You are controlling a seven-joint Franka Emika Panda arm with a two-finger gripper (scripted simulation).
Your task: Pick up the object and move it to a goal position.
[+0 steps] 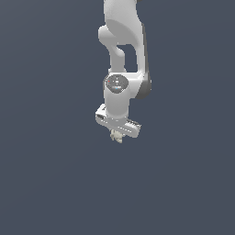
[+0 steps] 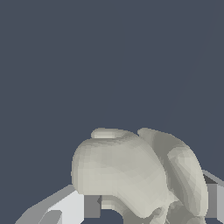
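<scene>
Up close, lumpy cream object [image 2: 140, 175] between fingers [image 2: 65, 208]; exterior: gripper [image 1: 117, 136] aloft

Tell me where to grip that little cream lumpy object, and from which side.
Grip the object across its rounded middle from above, avoiding the stubby lobes. The gripper already seems to pinch it this way, fingers flanking the body.
</scene>
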